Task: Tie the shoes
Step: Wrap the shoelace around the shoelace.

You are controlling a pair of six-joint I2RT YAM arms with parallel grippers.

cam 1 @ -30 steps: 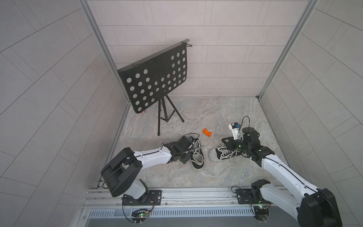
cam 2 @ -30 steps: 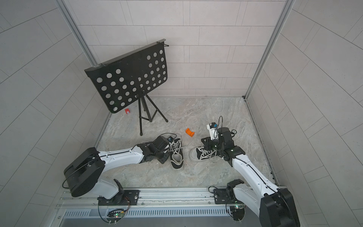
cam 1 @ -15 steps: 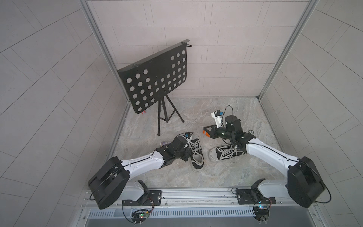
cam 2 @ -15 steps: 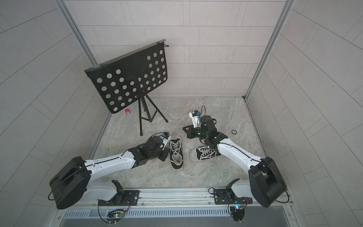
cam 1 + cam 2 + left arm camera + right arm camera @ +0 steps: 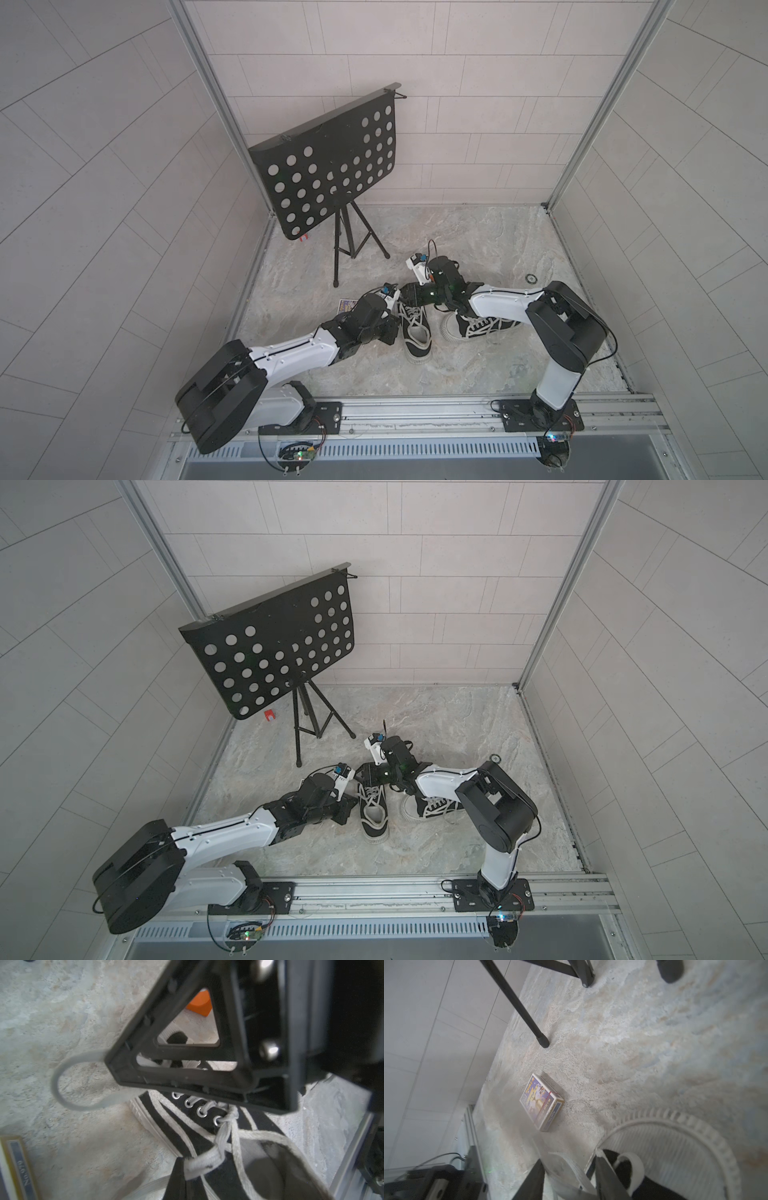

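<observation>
Two black shoes with whitish laces lie on the stone floor in both top views: the middle shoe (image 5: 417,338) (image 5: 374,818) and the right shoe (image 5: 478,328) (image 5: 432,808). My left gripper (image 5: 390,332) (image 5: 184,1169) sits at the middle shoe's left side, shut on a lace (image 5: 204,1162) just off its knot. My right gripper (image 5: 409,293) (image 5: 569,1159) hovers at that shoe's far end, over the ribbed toe cap (image 5: 675,1157). Its jaws stand open, and a blurred lace loop (image 5: 571,1174) passes between them. The same loop (image 5: 62,1084) hangs past its tip in the left wrist view.
A black perforated music stand (image 5: 328,174) on a tripod stands at the back left. A small card box (image 5: 347,306) (image 5: 542,1101) lies left of the shoes. An orange block (image 5: 199,1003), a red bit (image 5: 270,717) and a small ring (image 5: 530,277) also lie on the floor.
My right arm swung left from the right shoe to the middle shoe's far end, and its jaws opened. The left gripper stayed shut at the middle shoe.
</observation>
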